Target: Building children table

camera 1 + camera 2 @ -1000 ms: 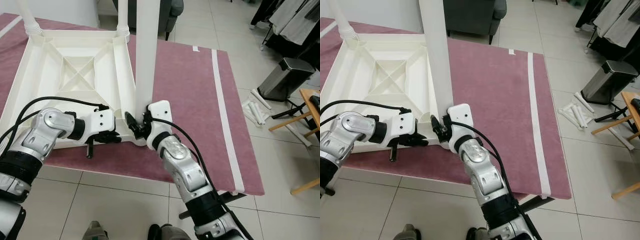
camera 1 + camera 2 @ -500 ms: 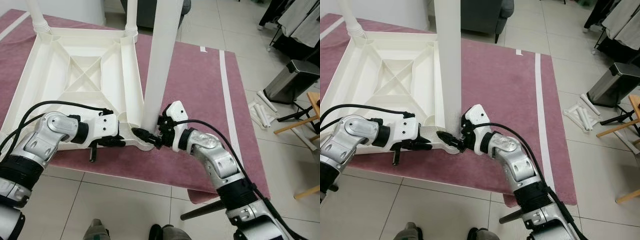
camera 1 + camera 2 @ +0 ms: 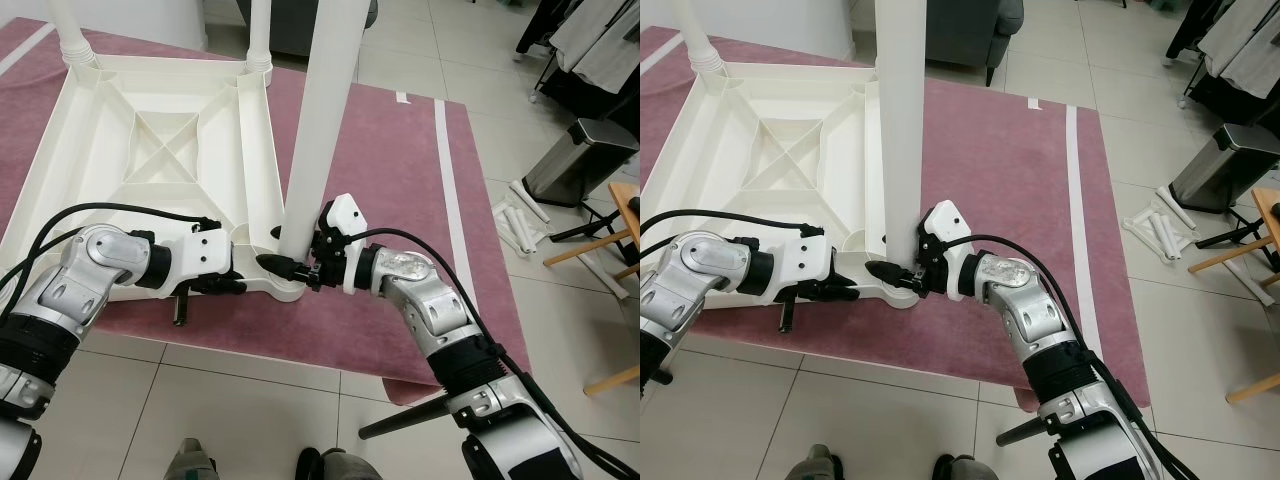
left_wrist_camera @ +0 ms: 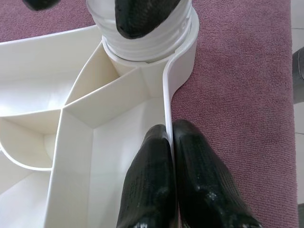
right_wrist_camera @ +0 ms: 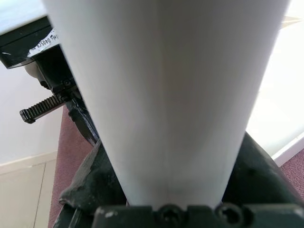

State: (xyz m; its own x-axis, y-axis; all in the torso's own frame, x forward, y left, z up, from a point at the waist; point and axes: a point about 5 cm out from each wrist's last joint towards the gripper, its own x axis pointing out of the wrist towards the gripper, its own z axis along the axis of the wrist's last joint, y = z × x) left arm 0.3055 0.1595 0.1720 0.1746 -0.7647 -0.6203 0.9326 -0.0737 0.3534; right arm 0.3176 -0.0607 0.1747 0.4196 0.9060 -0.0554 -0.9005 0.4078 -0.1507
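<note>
Right claw (image 3: 902, 275) clamps the leg (image 3: 318, 130); left claw (image 4: 169, 142) — wrist view — apparently pinches tabletop rim (image 4: 167, 102).

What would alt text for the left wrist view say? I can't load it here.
The left end effector pinches the thin rim of the upturned white plastic table top, its two black fingers closed on either side of the wall. Just ahead, the white plastic table leg sits in the corner socket, on the maroon rug.
</note>
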